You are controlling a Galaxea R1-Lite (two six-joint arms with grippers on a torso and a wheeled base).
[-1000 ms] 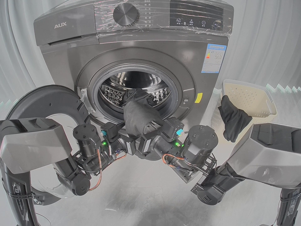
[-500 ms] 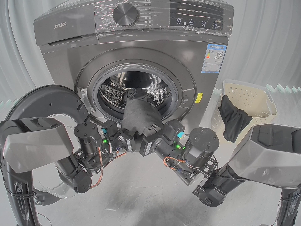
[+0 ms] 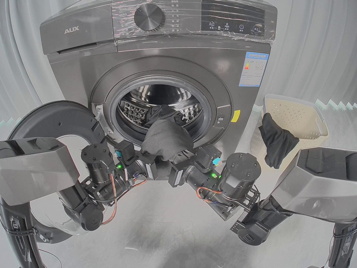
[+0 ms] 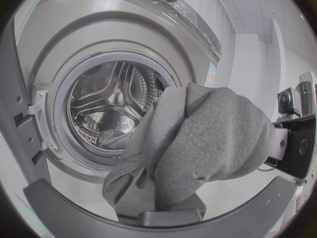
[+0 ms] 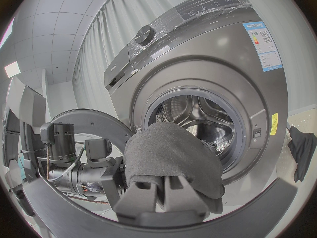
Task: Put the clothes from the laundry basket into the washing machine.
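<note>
**Garment held at the drum mouth, opening straight ahead of both claws**

A grey garment (image 3: 167, 140) is held bunched in front of the washing machine (image 3: 156, 56), just before the round opening of the drum (image 3: 163, 93). The left claw (image 4: 155, 199) is closed on the bundle's left underside. The right claw (image 5: 163, 185) is closed on its right underside, with the fabric draped over the fingertips. The two claws sit close together beneath the cloth, angled toward each other.

The coming move is judged to turn on one relation: the drum lies directly ahead of and slightly above the claws. The garment's long axis runs from the claws forward toward that opening. Dark cloth is seen past the door seal, low in the drum. Whether it is this garment's leading end or a separate piece cannot be told. Neither arm is clearly nearer the opening, but the right claw appears about to let go while the bulk is still outside the drum, leaving the left claw alone to hold it.

The door (image 3: 55, 123) is swung fully open to the left, beside the left arm and out of the path. To the right, well apart from both claws, a black garment (image 3: 277, 140) hangs over the rim of the laundry basket (image 3: 301, 112). It is judged to remain for loading.
</note>
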